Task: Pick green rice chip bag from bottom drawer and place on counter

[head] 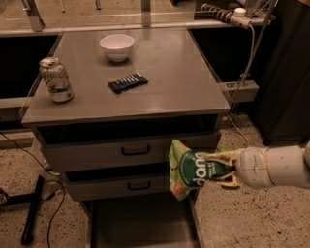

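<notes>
My gripper (pixel 220 168) comes in from the right on a white arm and is shut on the green rice chip bag (pixel 191 169). The bag hangs in the air beside the right front corner of the cabinet, level with the two upper drawers and above the open bottom drawer (pixel 140 223). The bag shows its dark green oval and white "dang" lettering. The counter (pixel 169 82) lies above and to the left of the bag.
On the counter stand a white bowl (pixel 116 46), a drinks can (pixel 56 80) at the left edge and a small dark blue wrapper (pixel 128 82) in the middle. A power strip (pixel 225 13) and cable hang at the back right. A black stand leg (pixel 31 208) lies on the floor at the left.
</notes>
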Tool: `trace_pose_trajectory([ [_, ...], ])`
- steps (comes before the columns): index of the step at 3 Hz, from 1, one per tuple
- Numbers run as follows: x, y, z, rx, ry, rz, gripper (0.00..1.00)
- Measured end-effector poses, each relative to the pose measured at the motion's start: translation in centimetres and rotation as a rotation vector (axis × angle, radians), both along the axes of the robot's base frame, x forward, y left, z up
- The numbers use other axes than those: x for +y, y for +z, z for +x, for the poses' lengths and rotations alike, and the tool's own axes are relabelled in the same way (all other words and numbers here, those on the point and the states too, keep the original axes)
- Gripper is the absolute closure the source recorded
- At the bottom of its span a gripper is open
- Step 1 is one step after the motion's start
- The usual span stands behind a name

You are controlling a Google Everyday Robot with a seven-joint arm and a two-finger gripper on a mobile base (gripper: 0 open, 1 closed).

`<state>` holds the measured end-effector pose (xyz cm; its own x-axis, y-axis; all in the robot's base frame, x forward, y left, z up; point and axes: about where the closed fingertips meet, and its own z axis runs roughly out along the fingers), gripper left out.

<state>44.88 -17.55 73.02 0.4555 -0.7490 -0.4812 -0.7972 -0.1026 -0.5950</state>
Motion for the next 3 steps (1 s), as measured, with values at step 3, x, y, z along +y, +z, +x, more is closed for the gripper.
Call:
trace_pose_trajectory([
  [3, 5.3, 16.9, 4.9, -0.094, 0.086, 0.012, 1.0],
])
